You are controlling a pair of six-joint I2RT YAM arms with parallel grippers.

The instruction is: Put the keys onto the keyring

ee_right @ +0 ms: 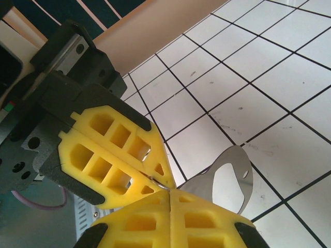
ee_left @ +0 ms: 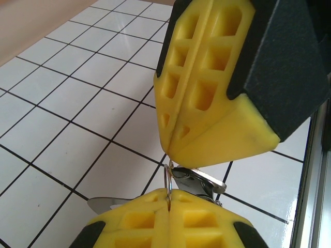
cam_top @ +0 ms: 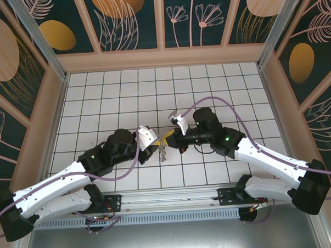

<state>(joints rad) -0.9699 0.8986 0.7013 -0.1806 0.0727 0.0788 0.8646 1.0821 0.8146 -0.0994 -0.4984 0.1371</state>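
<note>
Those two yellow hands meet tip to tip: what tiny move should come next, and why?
Likely the left hand holds firm while the right hand twists slightly, working the keys further round the keyring. Both hands are shut, pinching the thin wire ring between their tips, and the keys hang beside it.

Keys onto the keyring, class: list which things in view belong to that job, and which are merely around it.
Part of the job: keys; keyring; left gripper and right gripper, both shut on the keyring; probably the flat metal tag beside it.

Just around: purple cables; tiled table; patterned walls.
</note>
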